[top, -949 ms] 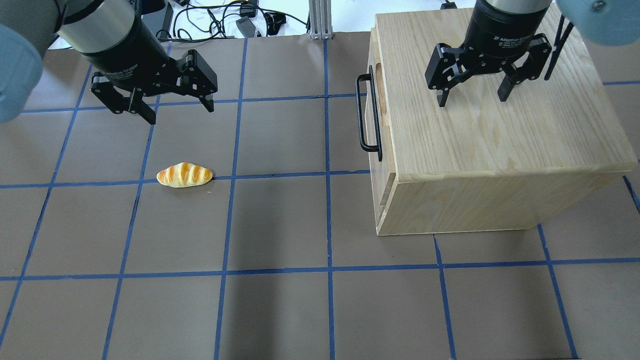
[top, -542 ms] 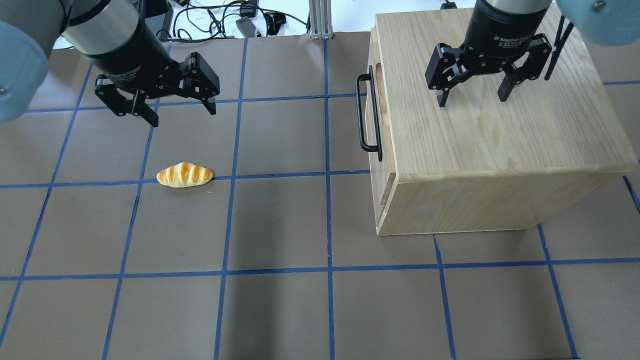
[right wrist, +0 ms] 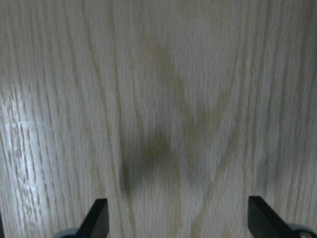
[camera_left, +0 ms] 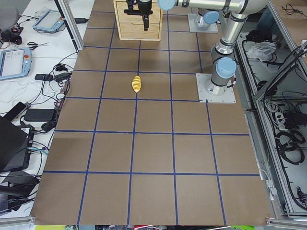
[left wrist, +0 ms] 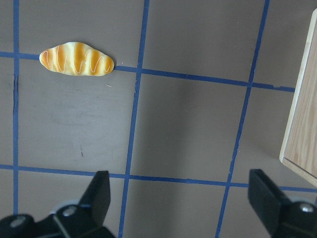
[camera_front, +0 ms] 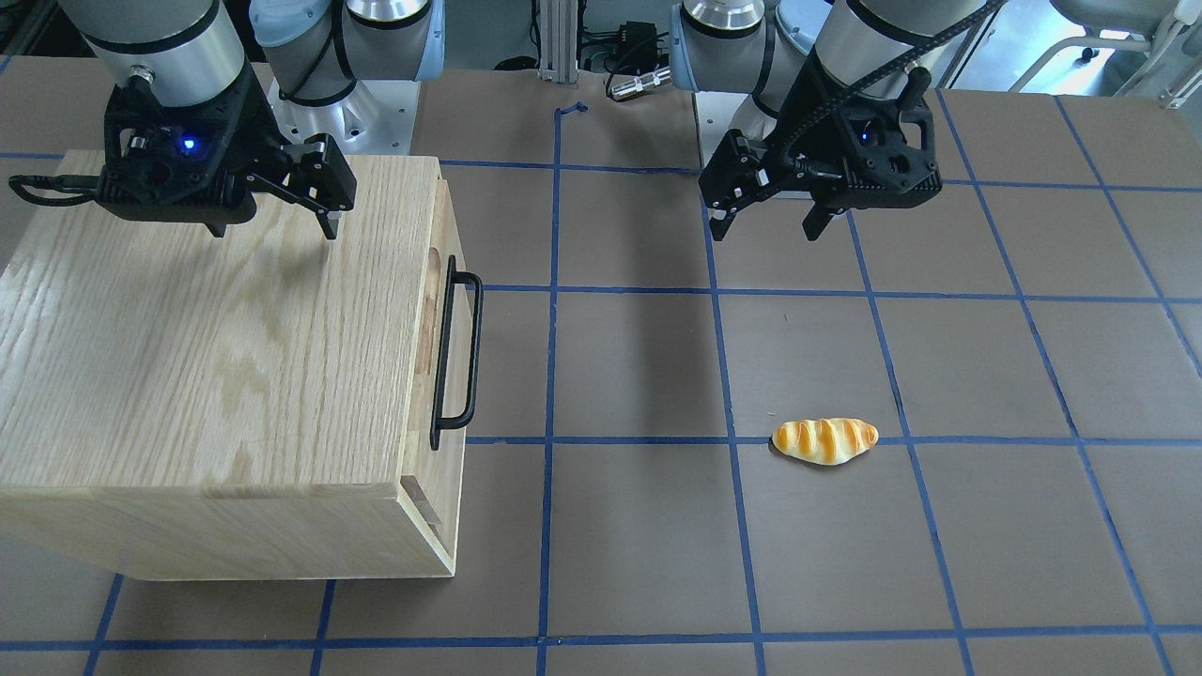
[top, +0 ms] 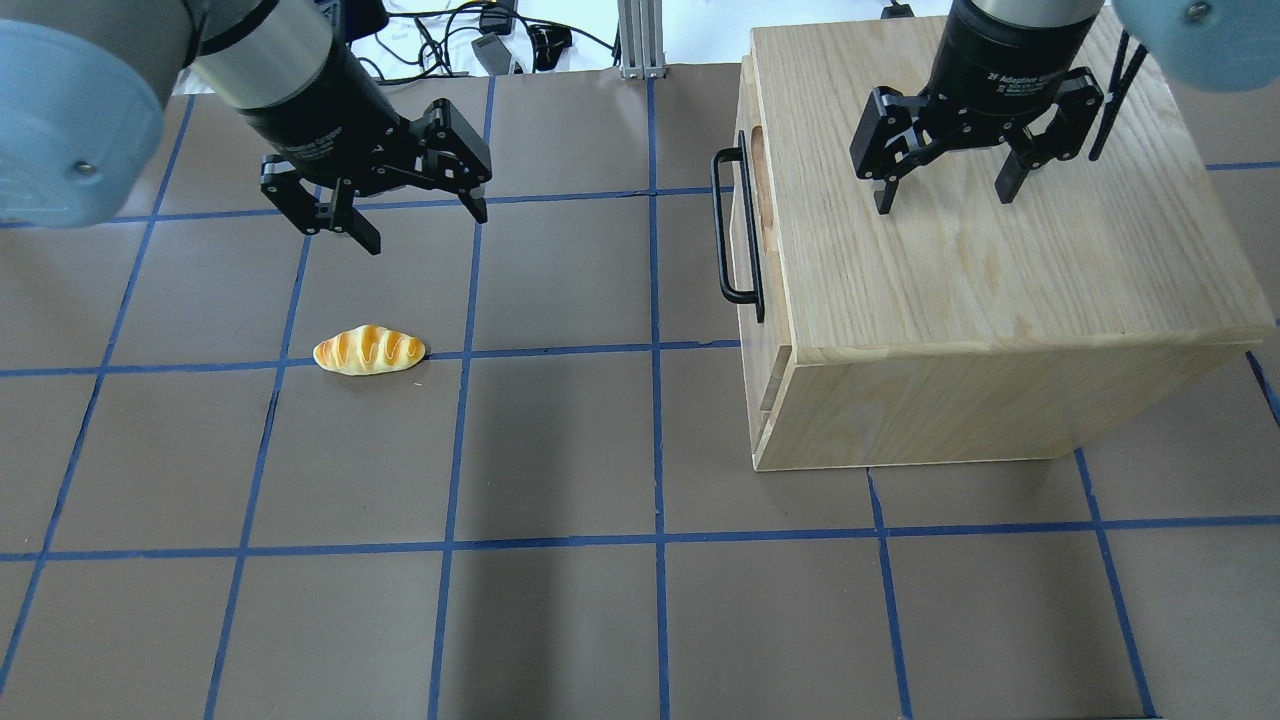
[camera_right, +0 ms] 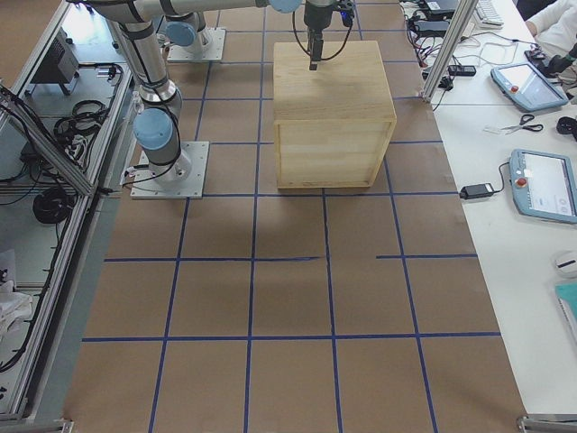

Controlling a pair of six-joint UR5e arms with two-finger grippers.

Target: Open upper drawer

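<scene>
1. Drawer check: I see the upper drawer shut, its inside hidden, well right of my left gripper, which is spread and empty.
2. My right gripper hangs over the cabinet top, fingers apart, holding nothing.

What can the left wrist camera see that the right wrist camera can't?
Only the left wrist view shows the golden striped bread roll on the brown table with blue tape lines. Only the right wrist view shows a dark shadow on the light-oak wooden cabinet, whose top fills it. Both show some of that cabinet and open black fingers at the bottom: left fingers, right fingers.
</scene>
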